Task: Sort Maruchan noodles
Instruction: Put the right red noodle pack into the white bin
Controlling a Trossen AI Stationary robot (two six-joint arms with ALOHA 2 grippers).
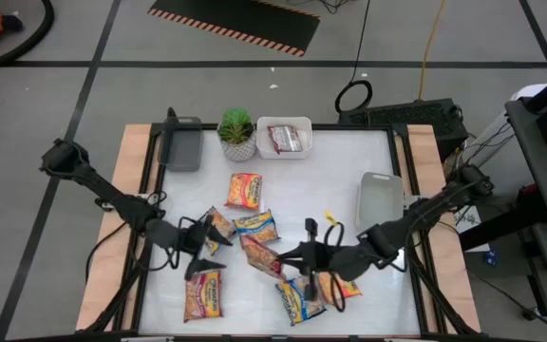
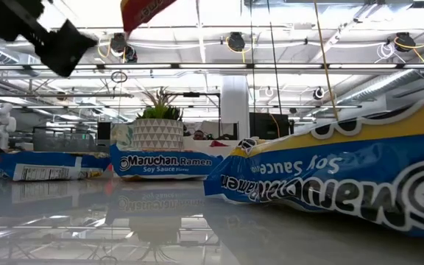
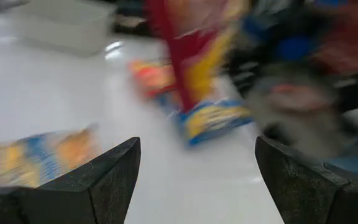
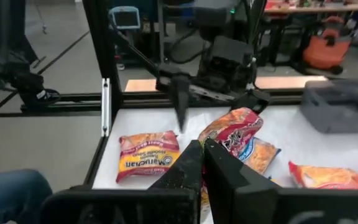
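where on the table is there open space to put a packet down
Bare patches: the middle strip between the white tray and the grey tray on the right, and the near-left edge beside the packet there. It is crowded in the centre-front, where the left gripper, the right gripper and most noodle packets cluster.

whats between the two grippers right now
A red-trimmed packet, pinched by the shut right gripper and held in the air; the open left gripper faces it. High and right wrist views show this.

Both arms (image 1: 112, 195) are matte black with slender jointed links; beside the white table (image 1: 368, 152), each ends in two flat-faced, wedge-shaped dark fingers (image 3: 114, 171).
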